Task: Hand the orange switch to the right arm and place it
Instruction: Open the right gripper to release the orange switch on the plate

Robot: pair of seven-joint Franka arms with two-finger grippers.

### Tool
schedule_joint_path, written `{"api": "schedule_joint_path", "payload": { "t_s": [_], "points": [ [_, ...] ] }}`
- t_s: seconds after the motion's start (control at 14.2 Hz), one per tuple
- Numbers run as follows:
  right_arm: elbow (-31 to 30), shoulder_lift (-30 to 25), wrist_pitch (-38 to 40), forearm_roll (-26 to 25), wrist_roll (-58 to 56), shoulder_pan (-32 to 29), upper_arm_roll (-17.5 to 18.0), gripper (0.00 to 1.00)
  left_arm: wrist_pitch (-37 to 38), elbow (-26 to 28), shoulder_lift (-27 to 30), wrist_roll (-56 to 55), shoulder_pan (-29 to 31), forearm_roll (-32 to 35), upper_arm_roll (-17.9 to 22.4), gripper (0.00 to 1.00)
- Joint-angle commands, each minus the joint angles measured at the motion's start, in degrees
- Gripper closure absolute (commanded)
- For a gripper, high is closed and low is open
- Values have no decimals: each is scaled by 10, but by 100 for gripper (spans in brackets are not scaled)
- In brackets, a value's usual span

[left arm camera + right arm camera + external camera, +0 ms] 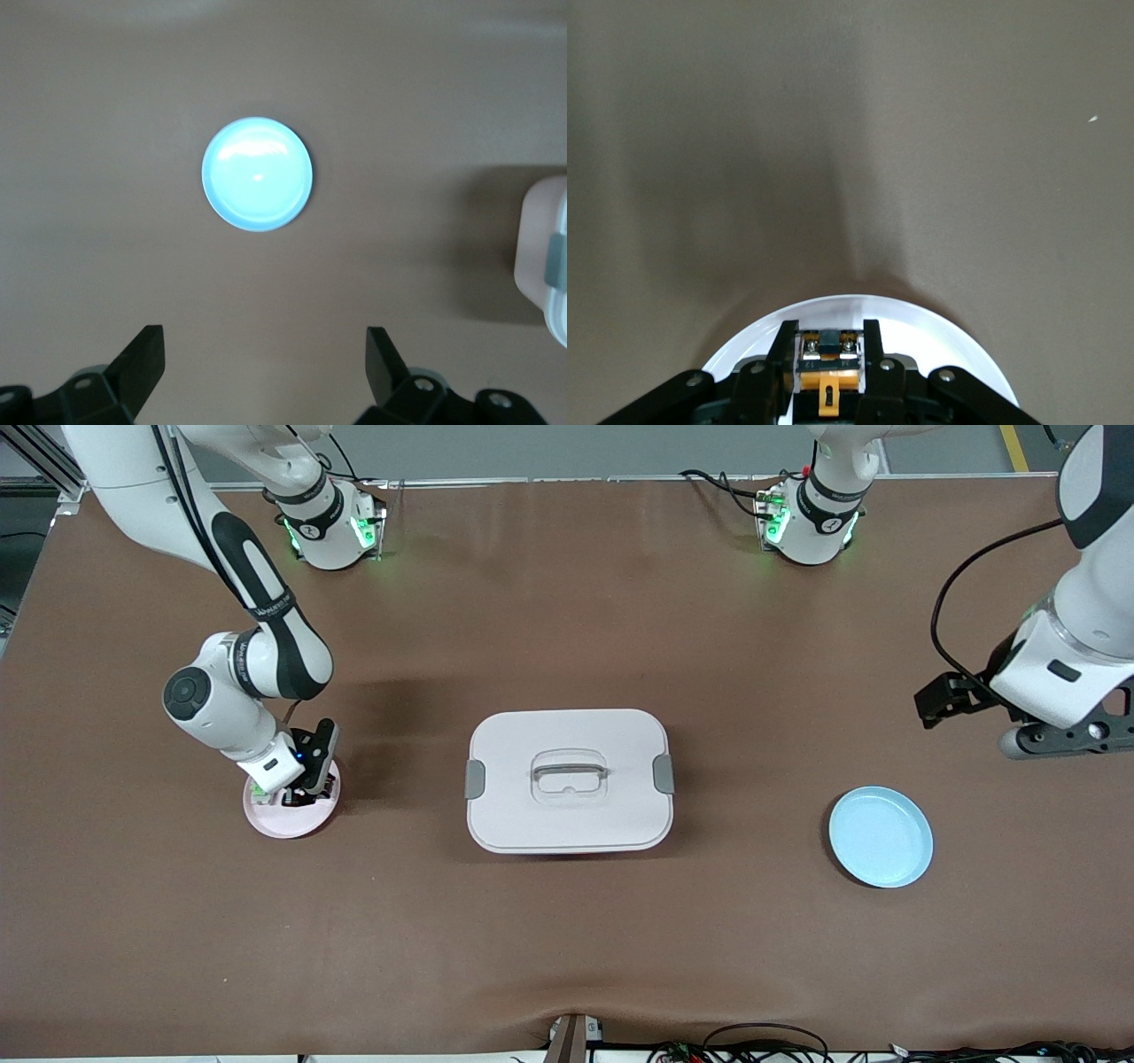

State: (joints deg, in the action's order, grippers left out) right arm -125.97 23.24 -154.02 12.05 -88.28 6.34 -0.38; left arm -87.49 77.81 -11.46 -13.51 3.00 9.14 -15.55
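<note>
Over the small pink plate (pixel 266 819), the right gripper (pixel 824 359) sat clamped on the tiny black orange-topped switch (pixel 826 376), placing it; release came next. High above the table, the left gripper (pixel 266 365) moved, fingers apart.

High front view; wrist views downward

Brown table cover (pixel 567 939) matt, cloth-like; blue plate (pixel 881 837) glossy; white lidded box (pixel 568 815) smooth plastic.

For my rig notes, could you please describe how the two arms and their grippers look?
Both arms are white with black joint sections and green-lit bases. The right arm bears small white lettering on its black band. The left arm trails a black cable. The right gripper and left gripper have black fingers.
</note>
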Motion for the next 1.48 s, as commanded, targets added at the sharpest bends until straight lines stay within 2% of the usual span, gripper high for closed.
{"api": "schedule_joint_path", "payload": {
  "t_s": [0.0,0.14,0.21,0.28,0.7,0.78,1.06,1.2,1.41],
  "points": [
    [5,8,-1,5,-4,-4,2,100,-34,87,70,38,-33,-35,63,0],
    [5,9,-1,7,5,-3,2,100,-69,144,109,55,-59,-36,95,0],
    [5,8,0,11,11,-3,2,67,-81,163,122,59,-70,-40,110,0],
    [5,8,3,19,13,-1,3,1,-80,163,125,62,-71,-47,112,0],
    [6,1,9,27,15,0,3,0,-65,158,128,64,-70,-56,106,0],
    [15,-2,29,27,15,-4,2,0,-64,156,129,64,-70,-60,105,0],
    [133,-18,270,17,56,-19,-8,0,-33,136,129,64,-70,-71,100,0],
    [171,-32,331,-11,85,-19,-16,0,-18,132,131,64,-71,-73,98,0],
    [225,-49,431,-33,192,-22,-33,0,-6,131,149,63,-70,-91,100,0]
  ]
}}
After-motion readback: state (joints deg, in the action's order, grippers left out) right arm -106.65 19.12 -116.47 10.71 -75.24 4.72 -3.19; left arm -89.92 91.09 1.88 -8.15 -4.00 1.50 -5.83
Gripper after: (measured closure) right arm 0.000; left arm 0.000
